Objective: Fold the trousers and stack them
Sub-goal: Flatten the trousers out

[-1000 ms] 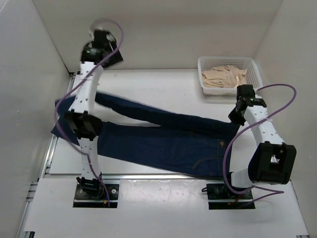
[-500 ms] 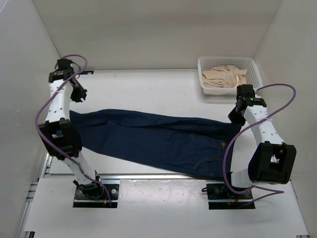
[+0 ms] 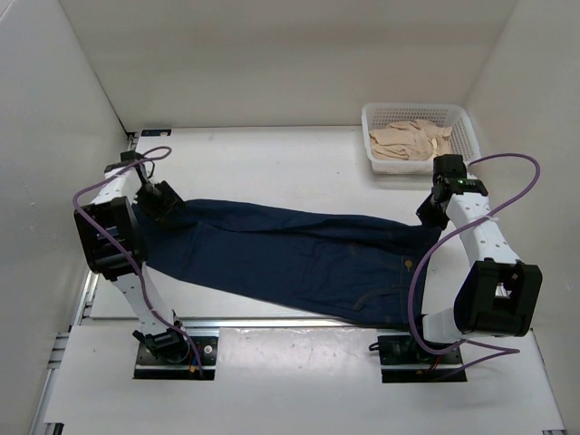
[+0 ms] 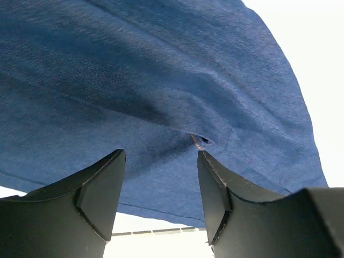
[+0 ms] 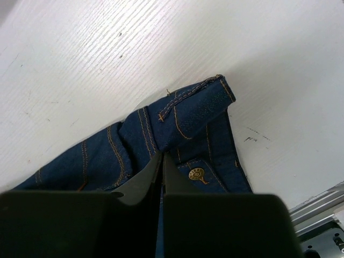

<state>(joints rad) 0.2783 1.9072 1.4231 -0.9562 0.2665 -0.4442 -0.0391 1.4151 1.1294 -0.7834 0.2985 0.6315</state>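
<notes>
The large pair of dark navy-blue denim jeans (image 3: 290,254) lies lengthwise on the white surface (image 3: 272,159), legs together. Its tan-stitched waistband (image 5: 200,99) is at the right. Denim this long likely handles soft but heavy and is best held at the hems and waistband. The left end effector (image 4: 161,158) hovers open over the leg end. The right end effector (image 5: 162,161) is closed at the waistband; whether it pinches cloth is unclear.

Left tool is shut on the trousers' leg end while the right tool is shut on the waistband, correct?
No. The left tool stands open over the leg end of the trousers, gripping nothing, as the left wrist view shows. The right tool is shut on the waistband, as you said.
</notes>
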